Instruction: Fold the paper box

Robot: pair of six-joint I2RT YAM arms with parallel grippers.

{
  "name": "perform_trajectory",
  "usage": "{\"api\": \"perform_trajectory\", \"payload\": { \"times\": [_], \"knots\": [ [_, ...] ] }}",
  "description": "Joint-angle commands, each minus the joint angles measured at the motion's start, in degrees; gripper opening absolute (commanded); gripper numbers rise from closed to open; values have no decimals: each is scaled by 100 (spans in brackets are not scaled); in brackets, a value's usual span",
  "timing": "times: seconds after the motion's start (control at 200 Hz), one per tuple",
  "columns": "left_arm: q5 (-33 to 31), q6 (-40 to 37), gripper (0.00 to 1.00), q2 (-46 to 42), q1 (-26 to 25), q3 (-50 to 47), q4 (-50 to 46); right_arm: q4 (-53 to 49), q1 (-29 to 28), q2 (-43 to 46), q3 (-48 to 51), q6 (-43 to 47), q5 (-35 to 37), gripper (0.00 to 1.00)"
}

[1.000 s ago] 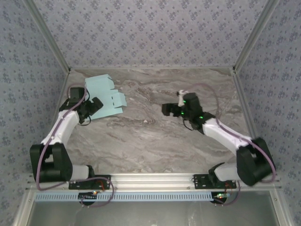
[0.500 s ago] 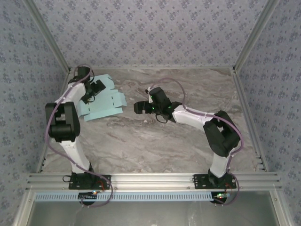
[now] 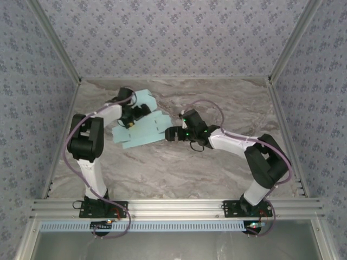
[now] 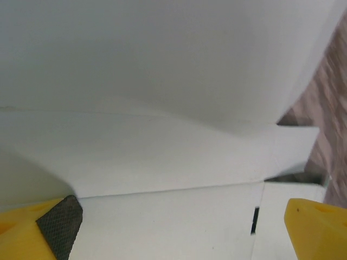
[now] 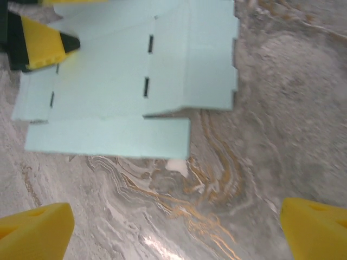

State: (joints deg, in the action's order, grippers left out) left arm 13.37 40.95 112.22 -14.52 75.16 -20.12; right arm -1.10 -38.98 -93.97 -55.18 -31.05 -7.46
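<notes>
The paper box (image 3: pixel 145 131) lies as a flat pale aqua die-cut sheet with flaps and slots on the marble table, left of the middle. My left gripper (image 3: pixel 135 114) is over its back part, open. In the left wrist view the paper box (image 4: pixel 162 108) spreads under and between the yellow fingertips (image 4: pixel 317 227), one panel bulging upward. My right gripper (image 3: pixel 172 134) is open just off the sheet's right edge. Its camera shows the paper box (image 5: pixel 119 81) ahead, bare marble between its fingertips (image 5: pixel 32 233), and a yellow finger of the left gripper (image 5: pixel 46 46) on the sheet's far side.
The grey marble table (image 3: pixel 179 162) is enclosed by patterned walls (image 3: pixel 173 38) at the back and sides. A metal rail (image 3: pixel 179 207) with the arm bases runs along the near edge. A small white speck (image 5: pixel 176 165) lies by the sheet's edge.
The sheet has moved from the back left corner rightward toward the middle, with the left arm swinging over it. The right gripper has shifted slightly left and nearer.
</notes>
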Motion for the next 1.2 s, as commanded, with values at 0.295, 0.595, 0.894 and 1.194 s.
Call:
{"api": "perform_trajectory", "payload": {
  "times": [0.295, 0.595, 0.894, 1.194],
  "knots": [
    [672, 244, 99, -877, -1920, -1196, 224, -597, 1921, 1637, 1530, -312, -1577, 99],
    [1634, -822, 99, -2279, -1275, -959, -555, -1501, 2849, 1087, 786, 1189, -3050, 93],
    [1269, -518, 99, -2899, -554, -1617, -563, -1978, 2544, -949, -1194, 1371, -3279, 75],
    [194, -354, 99, -2984, -1155, -2164, -892, -3126, 2335, -677, -949, 2053, -3058, 76]
  ]
}}
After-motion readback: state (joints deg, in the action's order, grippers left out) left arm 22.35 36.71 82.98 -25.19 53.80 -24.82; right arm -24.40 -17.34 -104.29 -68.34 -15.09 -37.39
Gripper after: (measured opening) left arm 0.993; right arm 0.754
